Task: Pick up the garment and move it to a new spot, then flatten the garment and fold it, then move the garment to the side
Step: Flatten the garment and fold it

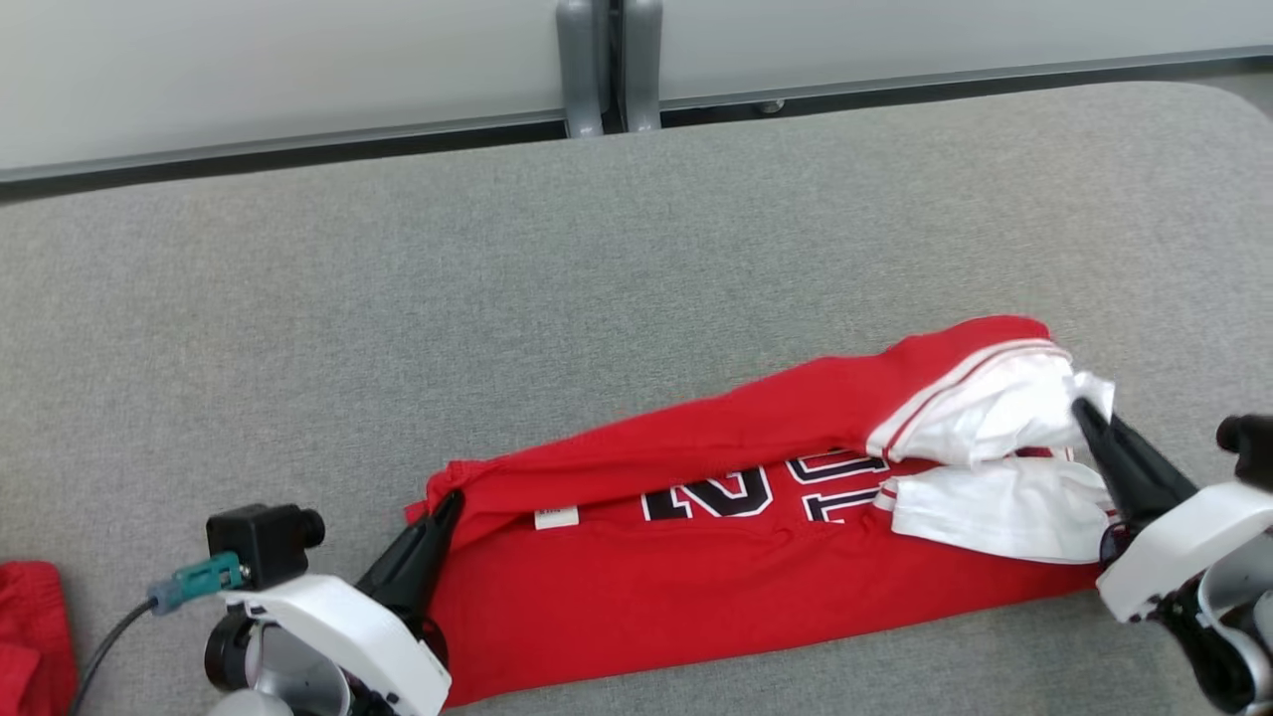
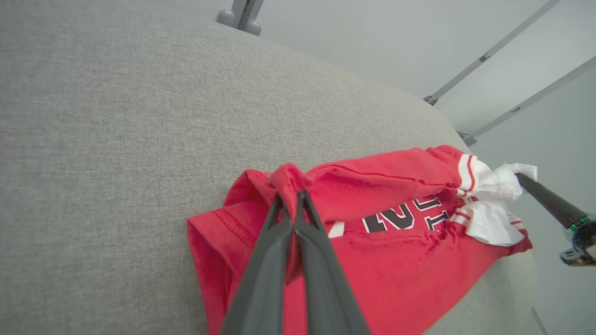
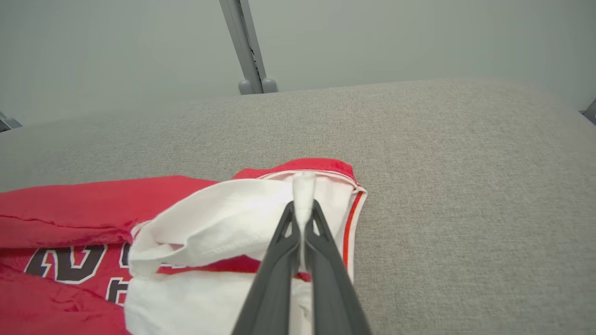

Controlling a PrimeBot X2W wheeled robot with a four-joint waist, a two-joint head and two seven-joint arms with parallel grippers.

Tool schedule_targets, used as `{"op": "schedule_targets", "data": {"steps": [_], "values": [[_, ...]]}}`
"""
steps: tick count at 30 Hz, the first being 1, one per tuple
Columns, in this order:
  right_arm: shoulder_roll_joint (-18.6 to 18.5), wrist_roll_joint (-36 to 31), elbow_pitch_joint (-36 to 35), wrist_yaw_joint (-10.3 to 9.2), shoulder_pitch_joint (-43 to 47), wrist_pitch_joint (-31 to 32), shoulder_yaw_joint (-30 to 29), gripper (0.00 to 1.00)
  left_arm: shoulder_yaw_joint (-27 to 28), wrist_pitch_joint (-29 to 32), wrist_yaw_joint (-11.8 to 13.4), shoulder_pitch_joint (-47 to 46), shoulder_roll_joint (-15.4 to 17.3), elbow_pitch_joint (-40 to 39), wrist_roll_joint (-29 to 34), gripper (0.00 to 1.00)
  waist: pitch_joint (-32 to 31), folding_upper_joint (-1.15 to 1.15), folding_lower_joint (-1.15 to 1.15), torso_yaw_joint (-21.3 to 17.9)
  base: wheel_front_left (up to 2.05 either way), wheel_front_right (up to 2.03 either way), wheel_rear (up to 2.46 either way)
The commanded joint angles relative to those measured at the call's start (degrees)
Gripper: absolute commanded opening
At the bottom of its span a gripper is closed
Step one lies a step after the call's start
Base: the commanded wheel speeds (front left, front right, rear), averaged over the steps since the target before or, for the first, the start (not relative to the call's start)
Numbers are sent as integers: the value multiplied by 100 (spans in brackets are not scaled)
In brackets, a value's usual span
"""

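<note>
Holds the garment along the near edge of the grey surface, part folded lengthwise, far flap raised over the number print. Pinches the left gripper tight on the red hem corner, the right gripper tight on a white sleeve edge. Seems past pickup and flattening; leaves the fold to finish and the move aside. Finds another red cloth at the near left corner, well apart, likely no obstacle.
</note>
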Motion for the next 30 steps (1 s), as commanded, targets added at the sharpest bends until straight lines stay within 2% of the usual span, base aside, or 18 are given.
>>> {"op": "schedule_targets", "data": {"steps": [1, 2, 3, 4, 5, 6, 11, 15, 17, 19, 23, 26, 30], "values": [[63, -87, 89, -1, 66, -83, -8, 4, 35, -57, 44, 87, -2, 42, -19, 0, -58, 0, 0, -50, 0, 0, 0], [117, -163, 159, -1, 119, -85, 14, 35, 32, -98, 50, 147, -25, 69, -33, 0, -80, 0, 0, -59, 0, 0, 0], [159, -208, 236, -1, 156, -54, 59, 96, 16, -127, 53, 190, -44, 104, -26, 15, -100, 0, 0, -66, 0, 0, 0], [190, -228, 292, 0, 168, -24, 77, 100, -4, -163, 52, 226, -63, 130, -4, 44, -118, 0, 0, -69, 0, 0, 0], [212, -247, 345, 0, 159, -31, 73, 100, -32, -183, 48, 265, -85, 158, 4, 90, -136, 0, 0, -70, 0, 0, 0], [234, -278, 375, 0, 169, -14, 86, 100, -50, -200, 41, 306, -98, 196, -1, 100, -160, 0, 0, -72, 0, 0, 0], [156, -279, 300, 0, 212, 89, -36, 100, -62, -562, 277, 621, 57, 491, 374, 100, -295, 0, 0, -116, 0, 0, 0], [-17, -159, 59, 0, 223, 444, -279, 100, 148, -1483, 618, 1017, 44, 626, 814, 100, -426, 0, 0, -157, 0, 0, 0], [-83, -214, 4, 0, 144, 609, -477, 100, 354, -1748, 795, 1125, -36, 679, 1077, 100, -436, 0, 0, -114, 0, 0, 0], [-61, -299, -1, 0, 68, 768, -616, 100, 486, -1830, 856, 1191, -182, 671, 1384, 100, -431, 0, 0, -25, 0, 0, 0], [108, -553, 222, 0, -70, 1138, -697, 100, 1025, -1843, 682, 1172, -691, 383, 2123, 100, -356, 0, 0, 217, 0, 0, 0], [280, -660, 569, 0, -177, 1338, -649, 100, 1239, -1845, 417, 1284, -1083, 365, 2622, 100, -289, 0, 0, 390, 0, 0, 0], [373, -887, 1094, -1, -296, 1450, -627, 100, 1431, -1846, 43, 1314, -1448, 432, 3064, 100, -173, 0, 0, 608, 0, 0, 0]]}}
